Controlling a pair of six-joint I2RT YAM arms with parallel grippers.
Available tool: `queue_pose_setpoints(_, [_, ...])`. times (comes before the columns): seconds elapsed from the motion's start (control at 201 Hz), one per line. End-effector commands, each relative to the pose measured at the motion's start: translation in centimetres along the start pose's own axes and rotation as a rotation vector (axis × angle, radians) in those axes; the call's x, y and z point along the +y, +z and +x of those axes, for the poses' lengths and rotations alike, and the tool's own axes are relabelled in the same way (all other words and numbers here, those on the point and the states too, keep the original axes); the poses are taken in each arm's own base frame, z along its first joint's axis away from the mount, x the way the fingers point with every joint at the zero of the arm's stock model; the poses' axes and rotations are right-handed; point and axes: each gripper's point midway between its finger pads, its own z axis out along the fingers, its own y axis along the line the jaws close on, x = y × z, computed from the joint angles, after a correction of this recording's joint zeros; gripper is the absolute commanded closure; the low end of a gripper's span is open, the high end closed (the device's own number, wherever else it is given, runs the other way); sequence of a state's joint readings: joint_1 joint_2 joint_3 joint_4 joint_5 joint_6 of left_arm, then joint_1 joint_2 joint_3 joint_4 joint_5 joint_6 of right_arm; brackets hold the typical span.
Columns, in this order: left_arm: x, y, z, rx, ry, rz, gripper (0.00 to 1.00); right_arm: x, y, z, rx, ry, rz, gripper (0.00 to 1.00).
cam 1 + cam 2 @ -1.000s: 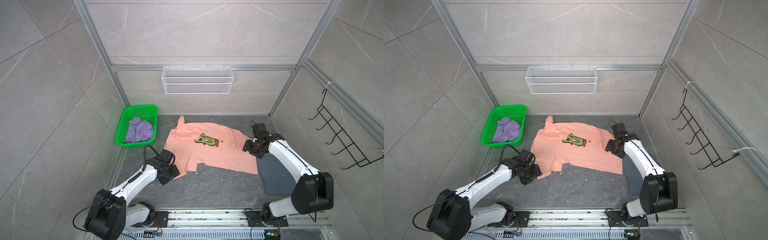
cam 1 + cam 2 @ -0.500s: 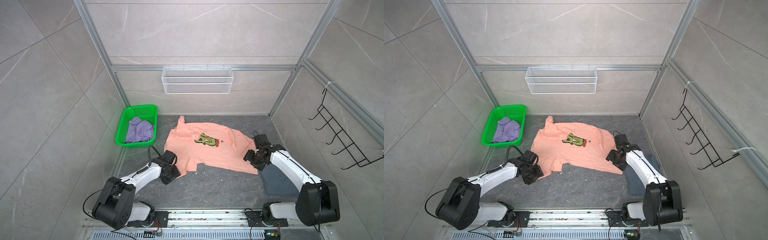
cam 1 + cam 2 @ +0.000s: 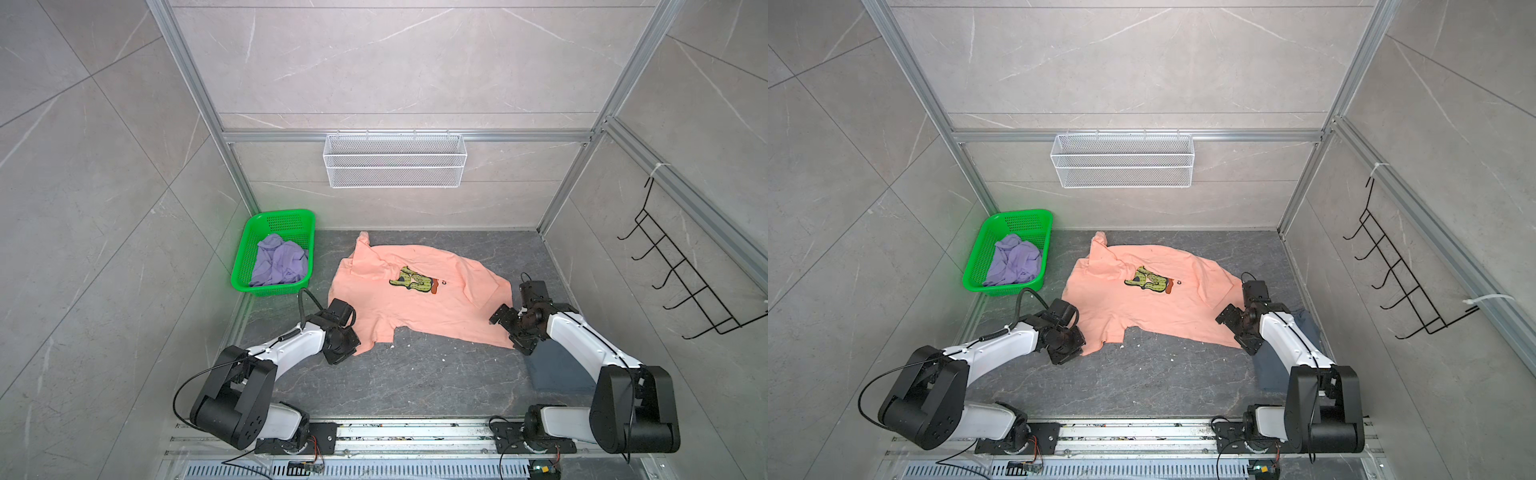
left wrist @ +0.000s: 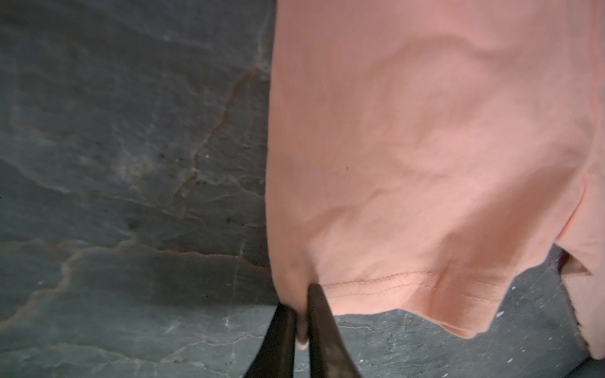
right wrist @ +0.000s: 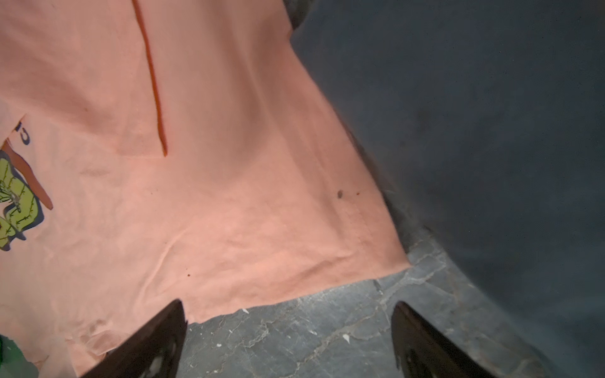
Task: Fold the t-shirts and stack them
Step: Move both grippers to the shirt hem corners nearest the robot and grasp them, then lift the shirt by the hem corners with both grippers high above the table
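As wrist view shows, left gripper (image 4: 299,296) pinches shirt (image 4: 425,147).

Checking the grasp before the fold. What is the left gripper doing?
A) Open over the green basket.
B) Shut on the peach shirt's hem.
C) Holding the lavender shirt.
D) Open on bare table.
B: the left wrist view shows the left gripper closed, pinching the peach shirt at its stitched hem.
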State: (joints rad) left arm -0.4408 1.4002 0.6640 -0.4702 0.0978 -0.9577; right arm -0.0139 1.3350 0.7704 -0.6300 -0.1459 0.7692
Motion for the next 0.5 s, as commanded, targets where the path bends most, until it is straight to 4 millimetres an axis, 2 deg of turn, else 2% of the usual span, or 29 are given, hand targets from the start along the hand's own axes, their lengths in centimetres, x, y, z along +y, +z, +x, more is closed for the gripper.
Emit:
queue_pose_setpoints(0.0, [0.3,-0.3,-0.3,-0.018,0.012,-0.026,0.92,-1.9,1.0,0.0,-0.006,0.042,0.066,0.02])
queue_pose_setpoints(0.313, [0.4,-0.8,-0.3,-0.026,0.006,-0.027,1.0,-3.3,3.2,-0.4,-0.003,0.121,0.094,0.08])
queue_pose_setpoints(0.438, [0.4,-1.2,-0.4,-0.034,0.007,-0.028,1.0,-4.0,3.6,-0.5,-0.005,0.152,0.136,0.18])
queue_pose_setpoints(0.498, [0.4,-1.4,-0.5,-0.042,0.004,-0.029,1.0,-4.7,3.8,-0.6,-0.008,0.163,0.175,0.29])
